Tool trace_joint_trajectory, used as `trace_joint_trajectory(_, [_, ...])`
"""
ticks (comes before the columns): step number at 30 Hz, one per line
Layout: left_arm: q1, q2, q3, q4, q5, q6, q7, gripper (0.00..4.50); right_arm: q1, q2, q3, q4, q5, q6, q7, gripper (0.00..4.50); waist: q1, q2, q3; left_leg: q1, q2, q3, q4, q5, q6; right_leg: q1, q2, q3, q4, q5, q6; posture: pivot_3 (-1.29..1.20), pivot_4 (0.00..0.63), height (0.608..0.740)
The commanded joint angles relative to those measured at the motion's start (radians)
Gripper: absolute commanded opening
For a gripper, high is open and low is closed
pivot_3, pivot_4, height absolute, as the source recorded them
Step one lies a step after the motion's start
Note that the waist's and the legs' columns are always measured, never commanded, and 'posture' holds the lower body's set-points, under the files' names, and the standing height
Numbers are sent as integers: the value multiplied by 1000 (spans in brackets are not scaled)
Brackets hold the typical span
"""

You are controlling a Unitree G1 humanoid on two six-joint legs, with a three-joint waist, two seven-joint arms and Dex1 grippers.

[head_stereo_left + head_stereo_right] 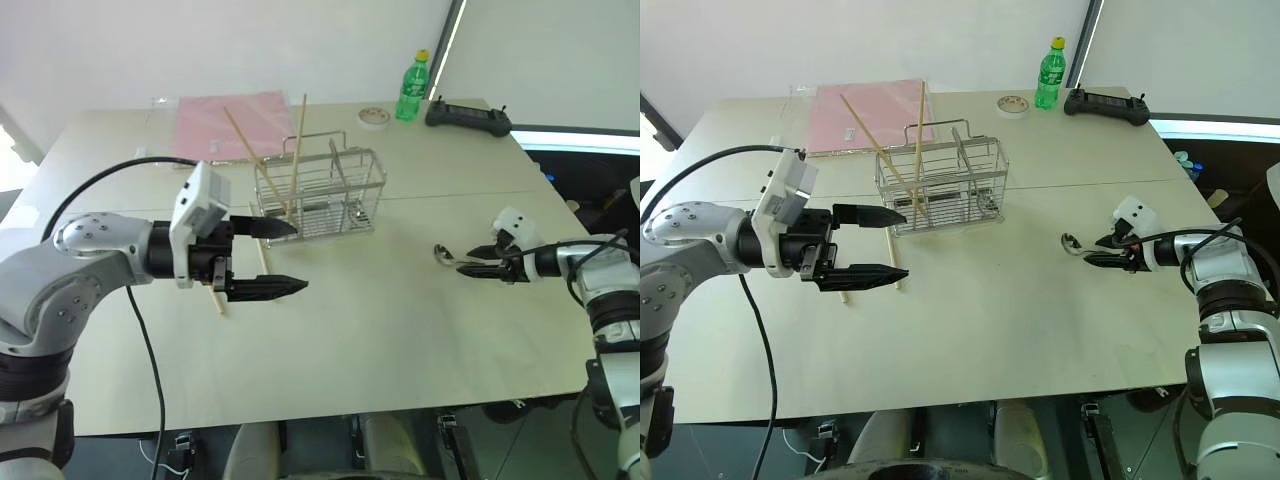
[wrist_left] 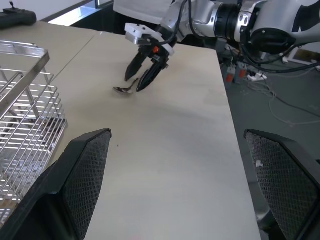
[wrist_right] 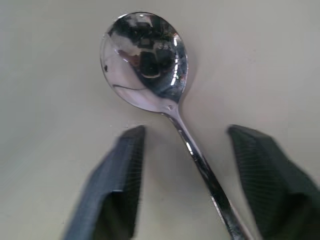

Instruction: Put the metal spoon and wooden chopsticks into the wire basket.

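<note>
Right wrist view | right tool (image 3: 185, 175) open astride metal spoon (image 3: 150, 65) handle | left tool (image 1: 290, 257) open, empty

I see a mirror-glossy metal spoon (image 3: 145, 60) on my matt, smooth tabletop (image 1: 400, 330); at eleven o'clock, a shiny wire basket (image 1: 320, 190) holds pale wooden chopsticks (image 1: 297, 150).

walls: white | table (image 1: 400, 330): pale beige | window strip (image 1: 447, 45): bright, far right corner

Head stereo pair: high, facing forward-down over the whole worktop (image 1: 400, 330). Left wrist camera: low, facing across it. Right wrist camera: close above the metal spoon (image 3: 150, 65), shared by all.
</note>
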Motion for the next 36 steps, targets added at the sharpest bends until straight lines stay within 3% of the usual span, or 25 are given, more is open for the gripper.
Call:
trace_joint_trajectory(1, [-28, -3, 16, -4, -14, -10, 3, 4500, 50, -17, -11, -61, 8, 33, 41, 568, -1, 0, 0, 0, 0, 0, 0, 0, 0, 0, 0, 0, 0, 0, 0, 0, 150, 721])
trace_joint_trajectory(2, [-31, -5, 14, -1, -12, -13, 1, 4500, 65, -21, -15, -76, 9, 37, 46, 109, -1, 0, 0, 0, 0, 0, -1, 0, 0, 0, 0, 0, 0, 0, 0, 0, 150, 721])
trace_joint_trajectory(3, [-33, -6, 12, 2, -10, -15, -2, 4500, 81, -25, -19, -93, 8, 40, 48, 43, -1, -1, 0, 1, 0, 0, -1, 0, 0, 0, 1, 0, 0, 0, 0, 0, 150, 721])
trace_joint_trajectory(15, [-76, -30, -16, 63, 37, -50, -33, 4500, 355, -59, -166, -483, 99, 138, -50, 43, 6, -1, -1, 0, 0, -1, 0, 0, 0, 0, 0, 0, 0, -1, 1, 0, 150, 721])
trace_joint_trajectory(19, [-105, -42, -20, 112, 71, -81, -41, 4500, 520, -55, -314, -965, 324, 381, -66, 43, 6, 1, 1, -1, 0, -1, -1, 0, 0, -1, 1, 0, 1, -1, 1, 0, 150, 721])
trace_joint_trajectory(21, [-118, -50, -18, 131, 78, -89, -39, 4500, 546, -47, -358, -1106, 414, 479, -96, 43, -1, 3, 2, -1, 0, -1, -1, 0, 0, -1, 1, 0, 1, -1, 1, 0, 150, 721])
trace_joint_trajectory(25, [-150, -76, -8, 179, 94, -108, -24, 4500, 350, 84, -464, -1328, 740, 764, -354, 43, -7, 3, 3, 1, 1, 0, 0, 0, 0, -2, 1, 1, 1, -1, 1, 0, 150, 721])
trace_joint_trajectory(28, [-167, -96, -3, 208, 112, -129, -14, 4500, 164, 193, -472, -1331, 823, 828, -545, 43, 1, 2, 3, 0, 1, -1, -1, 0, 0, -2, 1, 0, 1, 0, 0, 0, 150, 721])
trace_joint_trajectory(32, [-194, -120, 6, 249, 128, -145, 7, 4500, -15, 339, -405, -1257, 770, 781, -733, 43, 8, 1, 3, -6, 0, -2, -2, 0, 0, -6, 1, 0, -1, 0, 0, 0, 150, 721])
trace_joint_trajectory(36, [-204, -128, 8, 262, 140, -159, 11, 4500, -90, 431, -307, -1135, 645, 640, -776, 43, 3, 1, 3, -17, -1, -1, 0, 0, 0, -16, 0, 0, 0, 2, 4, 0, 150, 721])
